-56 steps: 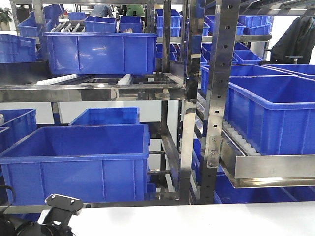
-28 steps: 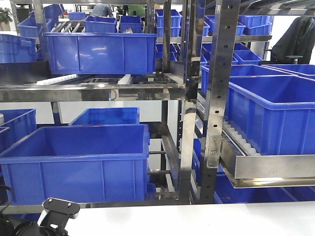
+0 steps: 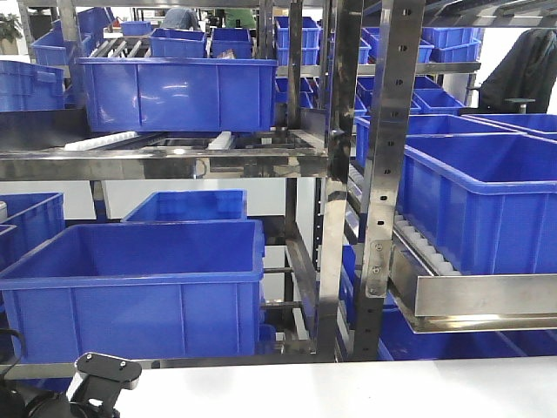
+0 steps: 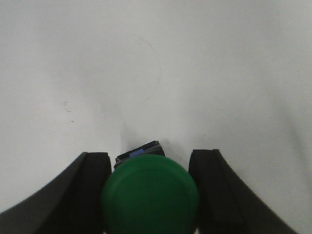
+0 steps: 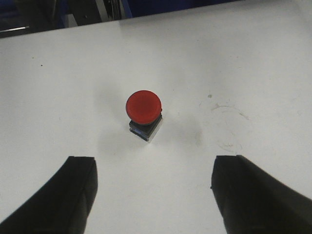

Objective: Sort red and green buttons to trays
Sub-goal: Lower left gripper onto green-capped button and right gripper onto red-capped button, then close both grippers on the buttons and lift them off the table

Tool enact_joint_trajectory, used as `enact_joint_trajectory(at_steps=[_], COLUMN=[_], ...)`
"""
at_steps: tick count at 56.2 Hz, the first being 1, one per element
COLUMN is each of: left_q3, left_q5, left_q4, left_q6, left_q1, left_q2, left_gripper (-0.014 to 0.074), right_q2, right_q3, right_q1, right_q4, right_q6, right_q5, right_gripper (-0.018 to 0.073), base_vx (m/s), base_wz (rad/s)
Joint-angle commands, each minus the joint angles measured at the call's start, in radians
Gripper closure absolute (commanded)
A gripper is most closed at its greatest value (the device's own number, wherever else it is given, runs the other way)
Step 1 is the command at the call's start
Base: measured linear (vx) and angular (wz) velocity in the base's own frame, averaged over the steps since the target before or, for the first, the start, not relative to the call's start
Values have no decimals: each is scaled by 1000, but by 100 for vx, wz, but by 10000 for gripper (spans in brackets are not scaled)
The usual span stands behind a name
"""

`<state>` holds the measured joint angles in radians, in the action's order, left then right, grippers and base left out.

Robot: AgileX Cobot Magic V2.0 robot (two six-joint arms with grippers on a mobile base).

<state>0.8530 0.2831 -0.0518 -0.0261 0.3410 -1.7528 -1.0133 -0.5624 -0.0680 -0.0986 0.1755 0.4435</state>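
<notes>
The left end effector (image 4: pixel 150 158), at about the same height as earlier, is set around the green button (image 4: pixel 150 197), grip unclear; the right end effector (image 5: pixel 155 163) is spread wide.

One green-capped button (image 4: pixel 150 195) and one red-capped button (image 5: pixel 144 107) show (two in all), with over a dozen blue crates (image 3: pixel 130 292) on the racks (image 3: pixel 383 174), too overlapped to count exactly.

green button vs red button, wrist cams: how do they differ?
Colour: the green button has a green cap, the red button a red one.
Position: the green button sits between the left gripper fingers, contact unclear. The red button stands free on the white table, ahead of the open right gripper.
Base: the green button's cap hides most of its block, while the red button's dark block shows.
Shared: both have round caps on small blocks.
</notes>
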Motion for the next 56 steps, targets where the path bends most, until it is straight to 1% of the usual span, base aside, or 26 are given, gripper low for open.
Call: enact_joint_trajectory(at_steps=[1, 6, 14, 20, 32, 39, 46, 49, 56], left_q3=[27, 27, 27, 27, 27, 27, 27, 27, 27], left_q5=[-42, -46, -51, -58, -74, -79, -87, -89, -91], left_q4=[-8, -8, -4, -4, -3, 0, 0, 0, 0], left_q6=[-7, -7, -7, -7, -3, 1, 1, 1, 1], left_q1=[2, 2, 2, 2, 2, 2, 2, 2, 2], left_q2=[43, 43, 43, 43, 43, 43, 43, 43, 43], left_gripper=[347, 412, 469, 471, 468, 467, 467, 467, 467], right_q2=[-109, -213, -362, -452, -581, -636, -685, -701, -733], right_q3=[-85, -145, -261, -327, -413, -422, -422, -422, -422], right_q1=[-4, -4, -4, -4, -3, -3, -3, -3, -4], right_q4=[-18, -18, -6, 9, 20, 44, 99, 99, 87], right_q6=[4, 4, 4, -6, -124, -162, -222, -237, -235], right_q5=[-110, -126, -71, -30, 42, 27, 21, 21, 0], right_gripper=[5, 5, 5, 5, 5, 5, 5, 5, 5], base_vx=[0, 0, 0, 0, 0, 0, 0, 0, 0], base_wz=[0, 0, 0, 0, 0, 0, 0, 0, 0])
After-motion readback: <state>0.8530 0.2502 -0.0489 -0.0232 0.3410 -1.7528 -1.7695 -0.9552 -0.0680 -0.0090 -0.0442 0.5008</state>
